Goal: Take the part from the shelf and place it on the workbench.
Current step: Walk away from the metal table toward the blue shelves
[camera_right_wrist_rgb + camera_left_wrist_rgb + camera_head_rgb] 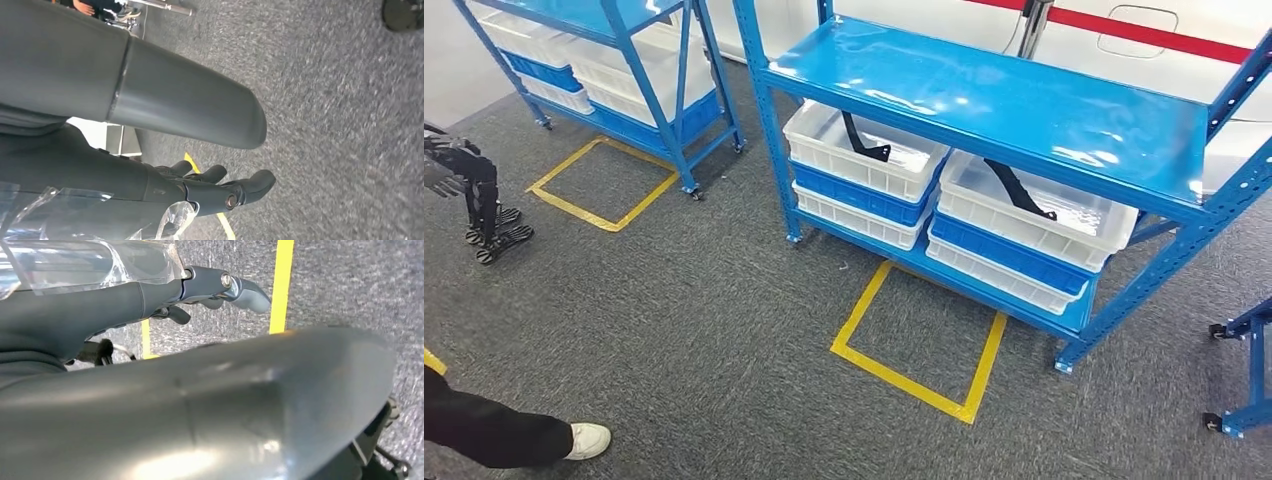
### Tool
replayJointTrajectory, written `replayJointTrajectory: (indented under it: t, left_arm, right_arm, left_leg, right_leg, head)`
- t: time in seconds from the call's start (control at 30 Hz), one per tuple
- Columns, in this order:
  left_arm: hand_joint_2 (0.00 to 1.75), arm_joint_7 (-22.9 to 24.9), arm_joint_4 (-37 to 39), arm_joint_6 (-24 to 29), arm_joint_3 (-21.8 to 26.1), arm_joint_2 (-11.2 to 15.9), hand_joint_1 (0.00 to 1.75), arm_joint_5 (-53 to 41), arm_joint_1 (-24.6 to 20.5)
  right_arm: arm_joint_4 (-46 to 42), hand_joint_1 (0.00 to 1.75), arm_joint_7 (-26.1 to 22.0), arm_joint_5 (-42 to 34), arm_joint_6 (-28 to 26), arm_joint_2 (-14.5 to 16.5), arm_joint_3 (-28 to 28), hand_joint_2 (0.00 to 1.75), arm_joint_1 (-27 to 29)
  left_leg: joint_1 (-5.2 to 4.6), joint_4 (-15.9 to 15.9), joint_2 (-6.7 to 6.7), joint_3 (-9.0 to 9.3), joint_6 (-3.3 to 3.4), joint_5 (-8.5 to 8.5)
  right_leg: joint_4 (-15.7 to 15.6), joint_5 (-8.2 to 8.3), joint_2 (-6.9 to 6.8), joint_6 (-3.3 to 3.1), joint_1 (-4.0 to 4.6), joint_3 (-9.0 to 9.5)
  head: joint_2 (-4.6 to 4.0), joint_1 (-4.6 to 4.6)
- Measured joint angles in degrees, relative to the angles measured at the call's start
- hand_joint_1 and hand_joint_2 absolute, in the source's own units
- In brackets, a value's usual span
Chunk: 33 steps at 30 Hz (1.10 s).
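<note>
Left robot hand (220,290) hangs at the robot's side in the left wrist view: fingers loosely curled, apart, nothing in them, grey carpet (350,300) and a yellow tape line (281,285) beyond. Right robot hand (220,187) hangs low too in the right wrist view, fingers slightly bent and spread, holding nothing, above carpet w/ a bit of yellow tape near it. Head view: the blue shelf (1024,110) stands ahead, on casters, top deck bare. On its lower level sit two stacks of bins side by side, white on blue on white. Left top bin (864,150) holds a black angled part (864,140), leaning against the bin's inside; right top bin (1034,205) holds a longer black part (1019,188) lying slantwise. Both parts are in their bins, well apart from either robot hand. A yellow tape square (919,350) marks the floor just in front of the shelf. Second blue shelf (624,60) w/ more white and blue bins stands further left, another yellow square (604,185) in front of it. Far left edge: another robot's dark hand (469,190) hangs down. Bottom left: a person's dark trouser leg and white shoe (589,440).
</note>
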Motion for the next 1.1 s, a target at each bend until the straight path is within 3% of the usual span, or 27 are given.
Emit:
replayJointTrajectory:
  t: [0.03,0.1,0.17,0.2,0.23,0.27,0.3,0.37,0.43,0.5,0.53,0.6,0.67,0.73,0.77,0.8,0.87,0.93,1.03,1.1]
  left_arm:
    - [0.00,0.02,0.00,0.02,0.00,-0.01,0.00,0.00,-0.06]
    - [0.00,0.04,0.00,0.04,0.00,-0.01,0.00,0.00,-0.12]
    - [0.00,0.10,0.00,0.04,0.00,-0.01,0.00,0.00,0.04]
    - [0.00,0.18,0.00,0.03,0.00,-0.01,0.00,0.00,0.20]
    - [0.00,0.27,0.00,0.03,0.00,-0.01,0.00,0.00,0.31]
    - [0.00,0.35,0.00,0.02,0.00,0.00,0.00,0.00,0.36]
    - [0.00,0.40,0.00,0.01,0.00,0.01,0.00,0.00,0.34]
    - [0.00,0.40,0.00,-0.05,0.00,0.05,0.00,0.02,0.22]
    - [0.00,0.45,0.00,-0.19,-0.01,0.11,0.00,0.09,0.18]
    - [0.00,0.53,0.00,-0.34,-0.02,0.13,0.00,0.16,0.16]
    - [0.00,0.55,0.00,-0.37,-0.02,0.12,0.00,0.19,0.10]
    - [0.00,0.50,0.00,-0.40,-0.01,0.12,0.00,0.28,-0.04]
    - [0.00,0.45,0.00,-0.43,-0.01,0.11,0.00,0.48,0.09]
    - [0.00,0.44,0.00,-0.45,-0.02,0.10,0.00,0.61,0.30]
    - [0.44,0.44,0.00,-0.46,-0.02,0.10,0.00,0.63,0.30]
    - [0.87,0.44,0.00,-0.46,-0.02,0.10,0.00,0.64,0.27]
    - [1.75,0.43,0.00,-0.42,-0.02,0.11,0.00,0.66,0.16]
    - [1.75,0.43,0.00,-0.33,-0.02,0.15,0.00,0.64,0.09]
    - [1.75,0.46,0.00,-0.16,-0.02,0.19,0.00,0.69,-0.05]
    - [1.75,0.48,0.00,-0.09,-0.02,0.19,0.00,0.74,-0.12]
  right_arm:
    - [0.00,0.00,-0.01,-0.02,0.01,0.00,0.01,0.00,0.05]
    - [0.00,0.00,-0.02,-0.03,0.01,-0.01,0.01,0.00,-0.06]
    - [0.00,0.00,-0.03,-0.07,0.04,-0.01,0.02,0.00,-0.22]
    - [0.00,0.00,-0.02,-0.09,0.06,0.01,0.02,0.00,-0.23]
    - [0.00,0.00,-0.01,-0.10,0.08,0.02,0.02,0.00,-0.20]
    - [0.00,0.00,0.01,-0.10,0.10,0.03,0.02,0.00,-0.17]
    - [0.00,0.00,0.03,-0.10,0.10,0.04,0.02,0.00,-0.15]
    - [0.00,0.00,0.06,-0.10,0.11,0.18,0.03,0.00,-0.17]
    - [0.00,0.00,0.03,-0.10,0.14,0.28,0.05,0.00,-0.22]
    - [0.01,0.00,-0.02,-0.10,0.14,0.23,0.07,0.00,-0.06]
    - [0.01,0.00,-0.03,-0.10,0.14,0.15,0.08,0.00,0.06]
    - [0.02,0.00,-0.03,-0.11,0.14,0.05,0.10,0.00,0.12]
    - [0.01,0.00,-0.08,-0.12,0.15,0.08,0.14,0.00,-0.05]
    - [0.01,0.00,-0.13,-0.11,0.16,0.14,0.17,0.00,-0.14]
    - [0.01,0.00,-0.14,-0.12,0.16,0.14,0.18,0.00,-0.11]
    - [0.02,0.00,-0.15,-0.13,0.16,0.12,0.19,0.00,-0.07]
    - [0.02,0.00,-0.22,-0.18,0.15,0.11,0.20,0.00,-0.07]
    - [0.02,0.00,-0.29,-0.24,0.16,0.14,0.22,0.00,-0.14]
    - [0.02,0.00,-0.30,-0.27,0.16,0.14,0.27,0.00,-0.11]
    - [0.02,0.00,-0.34,-0.27,0.16,0.13,0.30,0.00,-0.16]
  left_leg:
    - [0.16,0.38,-0.39,0.02,-0.37,-0.37]
    - [0.53,4.35,-2.86,-1.53,-1.16,-2.89]
    - [0.79,12.64,-5.27,-5.39,-1.65,-6.89]
    - [0.83,16.41,-5.65,-7.31,-1.74,-8.14]
    - [0.84,18.37,-5.83,-8.47,-1.73,-8.31]
    - [0.84,17.87,-5.99,-8.48,-1.61,-7.23]
    - [0.83,14.95,-6.36,-7.39,-1.39,-5.15]
    - [0.76,6.04,-8.92,-3.73,-0.71,-0.60]
    - [0.61,0.90,-10.96,-1.79,-0.25,1.40]
    - [0.53,0.19,-10.31,-1.63,0.00,1.56]
    - [0.60,-0.02,-9.67,-1.55,0.25,1.71]
    - [0.84,-0.49,-8.28,-1.36,0.94,2.02]
    - [0.79,-0.61,-6.64,-1.31,1.40,2.01]
    - [0.71,-0.58,-4.95,-1.35,1.46,1.91]
    - [0.73,-0.56,-4.24,-1.34,1.39,1.86]
    - [0.81,-0.53,-3.58,-1.26,1.25,1.77]
    - [0.79,-0.31,-2.42,-0.95,0.69,1.38]
    - [0.50,-0.07,-1.44,-0.62,-0.07,0.88]
    - [0.63,-0.01,-0.43,-0.16,-1.05,0.44]
    - [1.01,2.52,-2.50,-0.95,-1.81,-1.52]
  right_leg:
    - [-0.06,0.09,0.55,-0.34,-0.04,-0.02]
    - [-0.18,0.34,1.63,-0.97,-0.30,0.00]
    - [-0.16,0.45,2.80,-1.27,-0.38,-0.13]
    - [-0.15,0.47,3.54,-1.31,-0.38,-0.16]
    - [-0.15,0.48,4.31,-1.33,-0.37,-0.15]
    - [-0.14,0.48,5.14,-1.33,-0.37,-0.08]
    - [-0.14,0.49,5.97,-1.32,-0.37,0.03]
    - [-0.09,0.48,7.41,-1.20,-0.34,0.13]
    - [-0.04,0.53,8.69,-0.78,-0.31,-0.13]
    - [-0.22,0.70,9.93,-0.08,-0.35,-0.47]
    - [-0.02,0.60,9.73,0.21,-0.38,-0.63]
    - [3.04,-1.36,7.16,0.59,-0.21,-2.07]
    - [10.81,-5.41,3.93,0.82,-0.14,-5.81]
    - [17.26,-7.62,2.92,1.17,-0.33,-8.99]
    - [17.35,-7.07,2.69,1.34,-0.46,-9.00]
    - [14.85,-5.47,2.33,1.49,-0.60,-7.64]
    - [6.09,-1.70,0.07,1.71,-0.77,-2.85]
    - [0.86,-0.03,-1.55,1.21,-0.73,-0.14]
    - [0.41,0.15,-0.11,-0.15,-0.53,-0.34]
    - [0.30,0.45,0.97,-0.86,-0.66,-0.43]
  head:
    - [0.00,0.00]
    - [0.00,-0.03]
    - [0.00,-0.05]
    - [0.00,-0.06]
    - [0.00,-0.06]
    - [0.00,-0.05]
    - [0.00,-0.05]
    - [0.00,-0.06]
    - [0.00,-0.07]
    - [0.00,-0.04]
    - [0.00,-0.05]
    - [0.00,0.14]
    - [0.00,0.35]
    - [0.00,0.36]
    - [0.00,0.36]
    - [0.00,0.35]
    - [0.00,0.36]
    - [0.00,0.31]
    - [0.00,0.25]
    - [0.00,0.25]
